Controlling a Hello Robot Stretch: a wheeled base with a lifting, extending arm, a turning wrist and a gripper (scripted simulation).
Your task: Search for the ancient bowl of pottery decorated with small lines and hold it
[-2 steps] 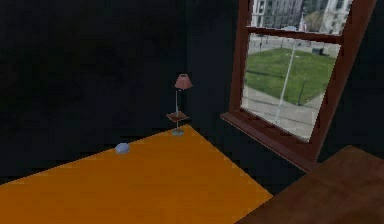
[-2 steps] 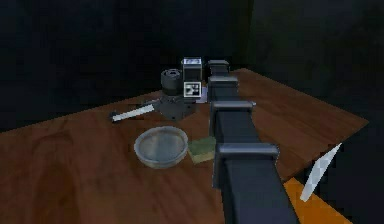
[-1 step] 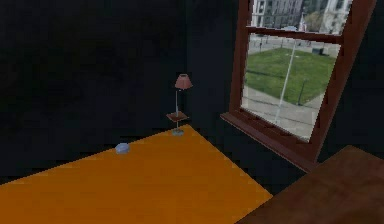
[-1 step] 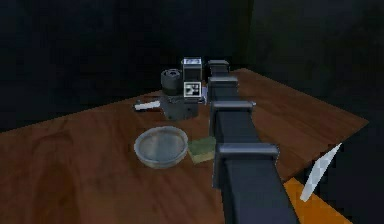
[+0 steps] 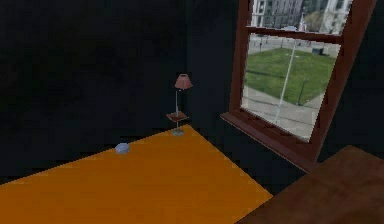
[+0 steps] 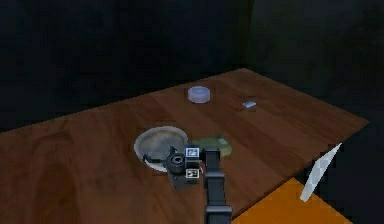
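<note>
A dark, square-sided arm is rising from the bottom edge of the arm side view, over a brown wooden table with a streaked grain. At the arm's far end, the gripper and its thin fingers are lying across a round, shallow, pale bowl. The bowl is sitting around the middle of the tabletop. Because it is resting on the wood right behind the fingers, I cannot tell whether the gripper is holding anything. Any fine lines on the bowl are too small to make out.

Just right of the bowl, a dull olive, lumpy thing is lying on the table. Farther across the wood, a small, flat, lavender disc and a tiny grey slab are resting well apart from the bowl. A pale, thin, slanting strip is showing past the table's edge, above a smooth orange floor.

In the forward view, the orange floor is stretching away to dark walls. A small, rounded, blue-grey thing is lying on it. Beyond that, a slim floor lamp with a reddish shade is standing in the corner, and a window framed in red-brown wood is looking onto grass
</note>
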